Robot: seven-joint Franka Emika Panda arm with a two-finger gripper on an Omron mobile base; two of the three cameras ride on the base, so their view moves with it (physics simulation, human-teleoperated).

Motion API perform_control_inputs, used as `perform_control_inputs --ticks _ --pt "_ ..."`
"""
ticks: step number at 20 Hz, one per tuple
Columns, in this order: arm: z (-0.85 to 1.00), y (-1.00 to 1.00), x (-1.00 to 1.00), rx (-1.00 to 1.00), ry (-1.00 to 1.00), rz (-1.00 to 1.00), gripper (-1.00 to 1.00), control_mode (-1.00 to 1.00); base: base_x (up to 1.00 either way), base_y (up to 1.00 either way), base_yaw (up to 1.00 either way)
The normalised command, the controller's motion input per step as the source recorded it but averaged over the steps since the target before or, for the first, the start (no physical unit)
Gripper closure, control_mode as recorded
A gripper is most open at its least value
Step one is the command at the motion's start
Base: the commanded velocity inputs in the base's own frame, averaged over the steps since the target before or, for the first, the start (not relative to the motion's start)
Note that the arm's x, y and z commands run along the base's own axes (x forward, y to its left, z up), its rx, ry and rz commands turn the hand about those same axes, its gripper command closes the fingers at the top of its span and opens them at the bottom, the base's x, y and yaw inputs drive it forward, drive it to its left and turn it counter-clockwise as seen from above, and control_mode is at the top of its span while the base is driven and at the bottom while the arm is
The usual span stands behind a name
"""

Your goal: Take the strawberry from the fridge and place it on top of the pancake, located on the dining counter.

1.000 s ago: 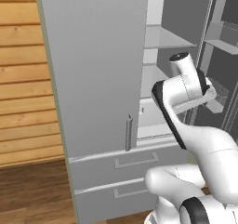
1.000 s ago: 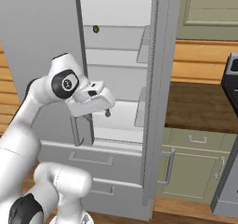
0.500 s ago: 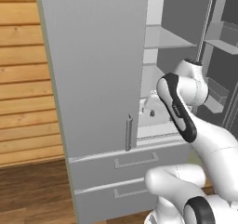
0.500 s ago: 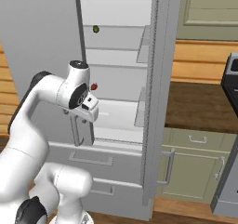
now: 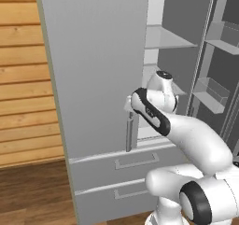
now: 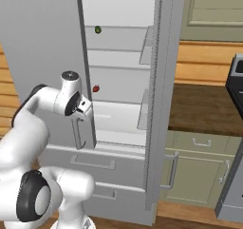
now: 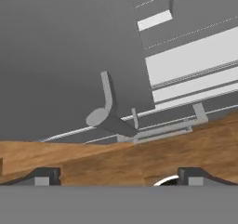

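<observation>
Fridge [image 5: 93,70] light grey outside, white shelves/interior w/ grey bar handle [image 5: 129,136]. Strawberry [image 6: 96,88] red, on mid shelf; small veg [image 6: 98,30] dark green, shelf above at 12 o'clock of berry. Wall planks [image 5: 23,79] light wood w/ horiz. stripes; floor [image 5: 32,196] darker brown wood grain. Cabinets [image 6: 199,166] pale green, counter [image 6: 204,109] dark brown. Arm white w/ dark joints; finger tips [image 7: 44,175] dark grey.

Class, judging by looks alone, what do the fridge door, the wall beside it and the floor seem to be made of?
Fridge door: probably painted metal; flat, matte light grey.
Wall: wood; horizontal pale planks with visible seams.
Floor: wood, darker brown boards with grain.
</observation>
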Motion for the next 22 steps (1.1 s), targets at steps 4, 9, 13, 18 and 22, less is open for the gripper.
perform_control_inputs --ticks 4,9,13,18,22 --pt "-0.31 0.33 0.60 -0.02 0.00 -0.02 -1.00 -1.00 0.00 0.00 0.00" --pt "-0.46 0.00 0.27 -0.19 -0.07 0.00 -1.00 -1.00 0.00 0.00 0.00" --pt "-0.25 0.00 0.17 -0.17 -0.07 0.00 -1.00 -1.00 0.00 0.00 0.00" --pt "-0.31 0.00 0.34 -0.04 0.00 0.00 -1.00 -1.00 0.00 0.00 0.00" --pt "-0.31 0.02 0.09 0.00 0.00 0.00 -1.00 -1.00 0.00 0.00 0.00"
